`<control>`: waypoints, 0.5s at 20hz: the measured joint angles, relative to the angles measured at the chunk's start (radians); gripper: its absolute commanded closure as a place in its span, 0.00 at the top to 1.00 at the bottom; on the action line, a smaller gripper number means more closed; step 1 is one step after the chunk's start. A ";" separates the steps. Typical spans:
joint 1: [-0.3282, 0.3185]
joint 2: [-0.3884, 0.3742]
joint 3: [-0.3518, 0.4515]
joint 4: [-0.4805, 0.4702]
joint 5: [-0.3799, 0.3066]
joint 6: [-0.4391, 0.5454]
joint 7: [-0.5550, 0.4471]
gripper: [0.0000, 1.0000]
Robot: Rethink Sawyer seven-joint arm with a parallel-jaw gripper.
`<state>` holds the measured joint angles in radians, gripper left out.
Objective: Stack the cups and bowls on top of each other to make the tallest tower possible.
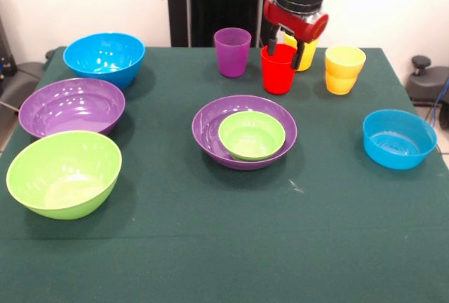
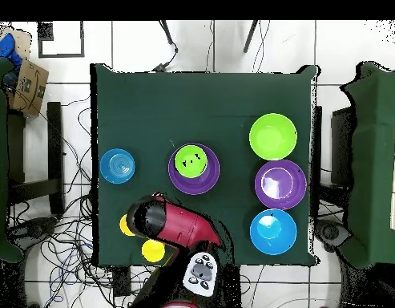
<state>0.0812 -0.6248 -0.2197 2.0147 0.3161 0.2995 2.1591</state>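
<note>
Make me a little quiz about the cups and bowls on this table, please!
1. True or false: the small green bowl sits inside a purple bowl.
2. Which cup is the gripper at? A) purple cup B) red cup C) yellow cup
3. Fill in: the small bowl standing alone on the table is coloured ____.

Key: 1 true; 2 B; 3 blue.
</note>
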 measured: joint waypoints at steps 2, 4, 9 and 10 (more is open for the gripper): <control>0.000 0.004 0.000 0.000 0.000 -0.002 0.000 1.00; 0.000 0.007 0.000 0.000 0.000 -0.002 0.000 1.00; 0.000 0.008 0.002 0.000 0.000 -0.002 0.000 1.00; 0.000 0.008 0.003 0.000 0.000 -0.002 0.000 1.00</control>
<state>0.0811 -0.6172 -0.2167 2.0148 0.3161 0.2970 2.1591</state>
